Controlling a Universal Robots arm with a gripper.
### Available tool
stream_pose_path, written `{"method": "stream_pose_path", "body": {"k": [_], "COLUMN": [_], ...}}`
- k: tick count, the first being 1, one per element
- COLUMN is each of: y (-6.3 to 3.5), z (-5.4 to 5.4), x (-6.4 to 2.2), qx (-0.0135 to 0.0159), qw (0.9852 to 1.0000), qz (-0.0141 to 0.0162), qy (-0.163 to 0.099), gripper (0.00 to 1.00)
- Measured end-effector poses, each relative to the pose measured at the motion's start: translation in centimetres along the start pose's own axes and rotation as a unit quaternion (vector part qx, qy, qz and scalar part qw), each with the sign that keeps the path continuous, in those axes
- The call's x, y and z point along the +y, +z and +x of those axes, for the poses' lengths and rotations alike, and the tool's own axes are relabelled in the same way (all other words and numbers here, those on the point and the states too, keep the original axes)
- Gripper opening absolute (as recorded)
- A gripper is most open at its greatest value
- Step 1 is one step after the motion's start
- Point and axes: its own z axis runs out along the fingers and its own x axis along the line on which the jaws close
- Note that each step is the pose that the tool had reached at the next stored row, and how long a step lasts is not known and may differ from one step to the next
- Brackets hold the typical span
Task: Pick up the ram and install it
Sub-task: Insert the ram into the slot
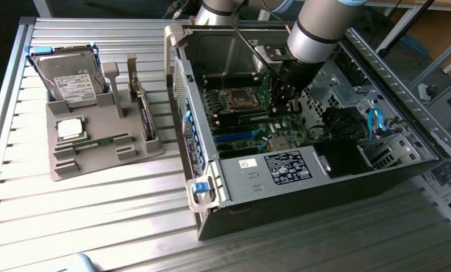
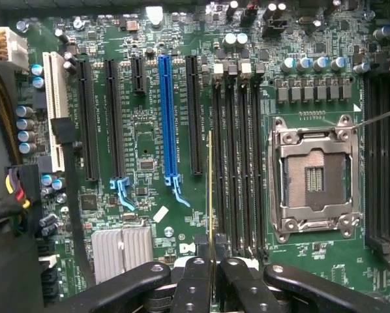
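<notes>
1 ram point(image 2: 211, 189) sits clamped edge-on in the gripper point(image 2: 212, 267), poised beside the 4 memory slots point(image 2: 237, 169) flanking the CPU socket point(image 2: 314, 175); insertion stage, which I judge needs its edge squared over 1 slot

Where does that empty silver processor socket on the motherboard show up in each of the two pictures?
Exterior view: the processor socket sits inside the open computer case, on the exterior view's left of the gripper.
Wrist view: the processor socket lies between two banks of black memory slots.
Shared landmark: the long blue slot.
</notes>
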Motion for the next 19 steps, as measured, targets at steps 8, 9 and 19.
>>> {"method": "stream_pose_path", "body": {"k": [8, 9, 19], "y": [0.09, 0.1, 0.22], "z": [-1.2, -1.2, -1.3], "x": [0.36, 0.53, 1.85], "qx": [0.0001, 0.0, 0.001], "qw": [1.0, 1.0, 1.0], "qz": [0.0, 0.0, 0.0], "qy": [0.0, 0.0, 0.0], "gripper": [0.12, 0.12, 0.12]}}
